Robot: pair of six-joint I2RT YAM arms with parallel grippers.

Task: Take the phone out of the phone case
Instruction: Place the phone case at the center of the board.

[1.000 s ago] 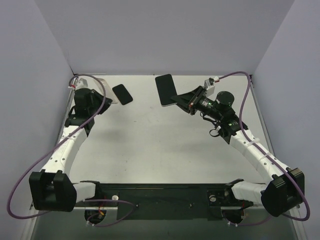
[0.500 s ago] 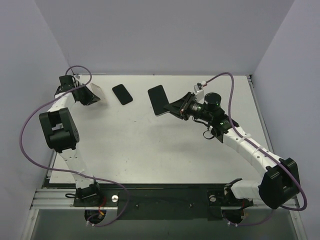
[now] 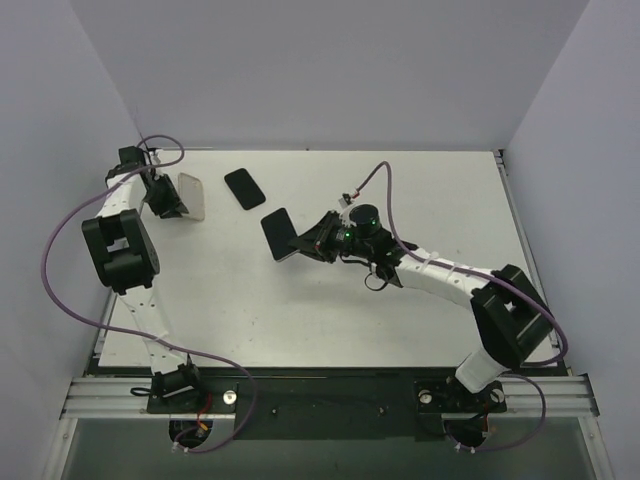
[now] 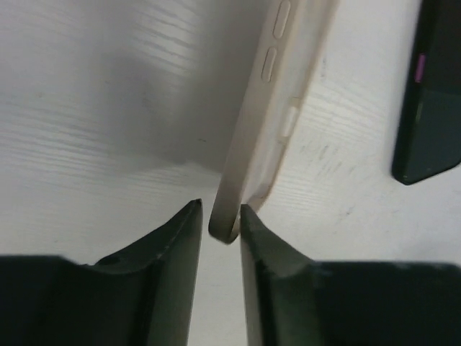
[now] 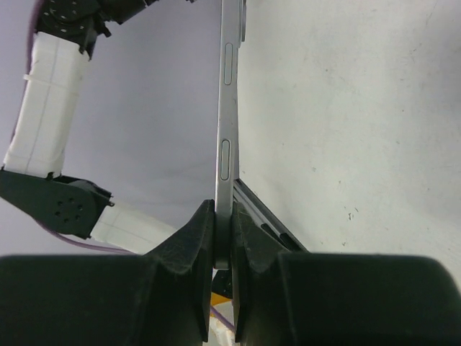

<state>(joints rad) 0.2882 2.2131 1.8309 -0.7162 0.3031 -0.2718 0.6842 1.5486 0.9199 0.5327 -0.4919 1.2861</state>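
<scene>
My right gripper (image 3: 312, 241) is shut on the lower edge of the dark phone (image 3: 279, 234) and holds it above the middle of the table. In the right wrist view the phone (image 5: 229, 108) stands edge-on between the pads, its grey side and buttons showing, with my gripper (image 5: 222, 210) closed on it. My left gripper (image 3: 170, 197) is at the far left back and is opening around a corner of the pale beige phone case (image 3: 191, 195). In the left wrist view the case (image 4: 268, 94) stands on edge on the table and my gripper's fingers are apart around its rounded corner.
A second flat black device (image 3: 245, 188) lies on the table just right of the case; it also shows in the left wrist view (image 4: 431, 94). The left arm (image 3: 120, 250) rises along the left wall. The table's back edge is close behind the case.
My right arm has carried the phone left and nearer, from the back right towards the middle. My left arm has folded back against the left wall, with its gripper now opening around the case.
</scene>
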